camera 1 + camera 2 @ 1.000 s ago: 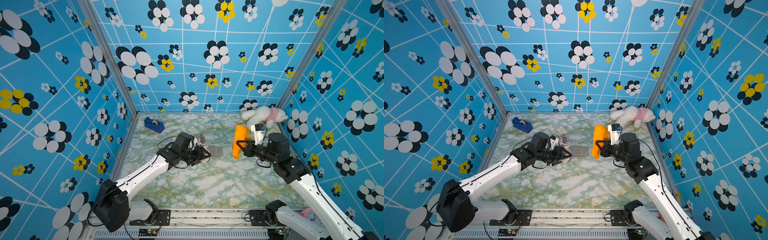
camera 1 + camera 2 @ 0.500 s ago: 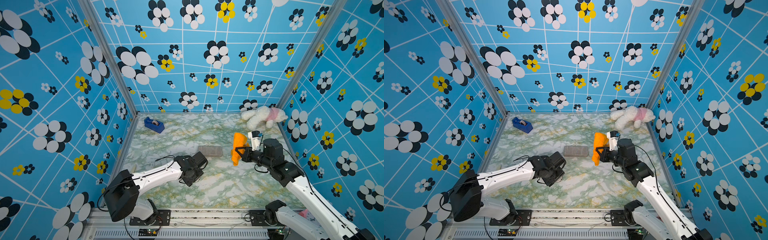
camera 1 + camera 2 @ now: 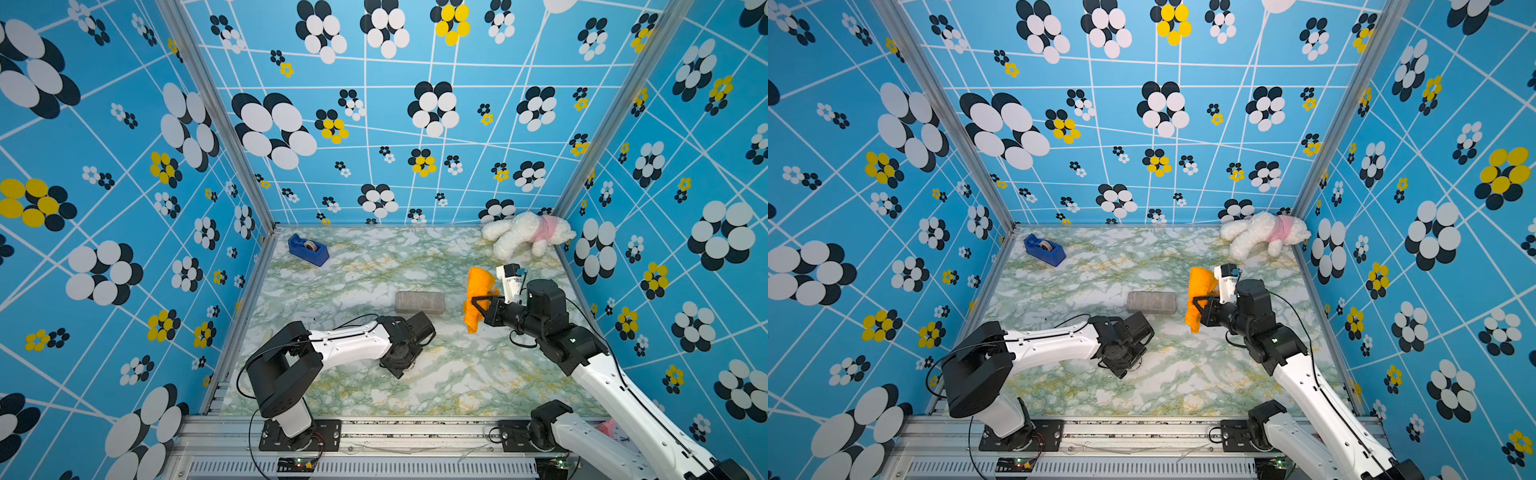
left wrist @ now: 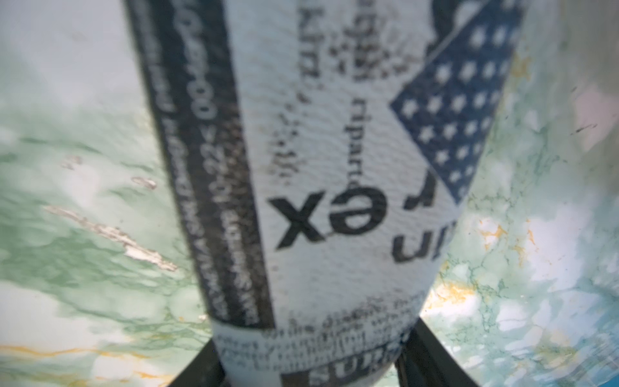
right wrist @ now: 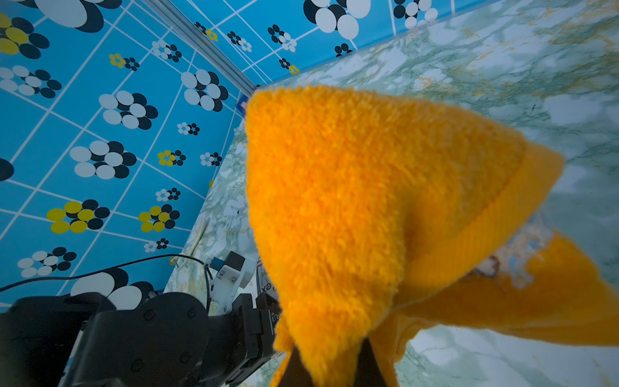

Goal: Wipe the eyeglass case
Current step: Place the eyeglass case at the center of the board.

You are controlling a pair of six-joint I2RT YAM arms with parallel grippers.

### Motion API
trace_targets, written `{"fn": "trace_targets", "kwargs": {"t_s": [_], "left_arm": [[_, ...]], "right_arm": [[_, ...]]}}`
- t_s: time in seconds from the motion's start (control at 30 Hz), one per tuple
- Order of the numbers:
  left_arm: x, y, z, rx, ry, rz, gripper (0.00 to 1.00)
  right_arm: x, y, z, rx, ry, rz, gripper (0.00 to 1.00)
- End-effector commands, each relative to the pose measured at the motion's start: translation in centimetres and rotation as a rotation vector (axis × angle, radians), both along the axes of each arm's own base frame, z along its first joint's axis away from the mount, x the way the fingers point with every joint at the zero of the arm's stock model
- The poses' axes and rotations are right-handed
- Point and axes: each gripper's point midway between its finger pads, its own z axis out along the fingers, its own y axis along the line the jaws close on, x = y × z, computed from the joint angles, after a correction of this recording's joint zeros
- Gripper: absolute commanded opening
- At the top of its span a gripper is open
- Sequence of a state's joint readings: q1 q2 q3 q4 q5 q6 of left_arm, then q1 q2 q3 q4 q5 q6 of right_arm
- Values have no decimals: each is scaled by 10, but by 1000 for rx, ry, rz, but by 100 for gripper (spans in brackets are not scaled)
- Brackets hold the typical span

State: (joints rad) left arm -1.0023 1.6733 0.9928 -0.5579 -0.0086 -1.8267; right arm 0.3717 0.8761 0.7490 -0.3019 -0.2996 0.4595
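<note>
Reader: Objects on the green marble tabletop, how many of each?

Describer: One grey block, one orange cloth and one white printed eyeglass case. One blue tape dispenser sits in the far left corner and one white plush toy in the far right corner. Two robot arms reach in from the near edge.

Reader: Which way does the block lie?

Describer: It lies flat near the tabletop's middle. Its long axis runs parallel to the far edge, with its ends toward the left and right edges. It lies apart from both grippers.

Reader: And the fingers?

Describer: The right gripper is pinched tight on the cloth, which hangs just beside the block's right end without touching it. The left gripper is folded down nearer the near edge and clamped on the case. In the left wrist view, black fingers press against both sides of the case.
</note>
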Motion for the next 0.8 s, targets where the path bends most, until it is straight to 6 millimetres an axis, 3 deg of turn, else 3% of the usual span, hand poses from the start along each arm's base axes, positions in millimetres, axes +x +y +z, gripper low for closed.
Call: {"fn": "trace_targets", "kwargs": {"t_s": [0.0, 0.33, 0.5, 0.63, 0.7, 0.77], "left_arm": [[-4, -5, -11, 4, 28, 20, 15], [6, -38, -18, -31, 35, -21, 29], [8, -43, -11, -33, 27, -47, 65], [8, -47, -7, -51, 22, -84, 81], [8, -51, -9, -88, 19, -101, 99], [6, -54, -12, -117, 32, -129, 99]], "right_arm": [[1, -7, 12, -17, -31, -19, 0], [-1, -8, 4, -24, -7, -23, 0], [-3, -11, 2, -19, -12, -40, 0], [0, -9, -4, -4, -1, -38, 0], [2, -6, -5, -2, 10, -28, 0], [3, -4, -4, 0, 13, -19, 0]]}}
